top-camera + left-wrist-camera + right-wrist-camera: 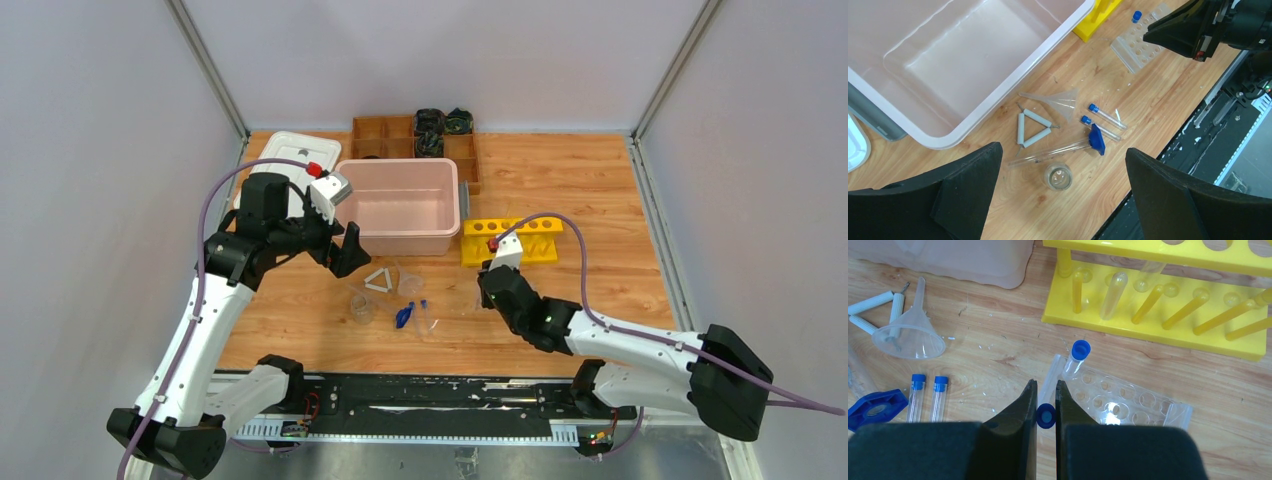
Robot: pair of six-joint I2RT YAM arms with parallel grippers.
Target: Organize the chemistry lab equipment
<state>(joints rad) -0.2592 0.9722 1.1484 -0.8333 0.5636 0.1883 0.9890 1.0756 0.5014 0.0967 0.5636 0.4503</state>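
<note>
Blue-capped tube (1052, 372) in right end effector (1046, 386)

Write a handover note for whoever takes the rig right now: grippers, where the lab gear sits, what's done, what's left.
Left gripper: jaws open, holding nothing, above the loose gear.
Right gripper: shut on a blue-capped tube at the clear rack.
Done: one capped tube stands in that rack.
Left: two loose capped tubes, funnel, white triangle, beaker and blue-based long tube, all on the table by the pink bin.
</note>
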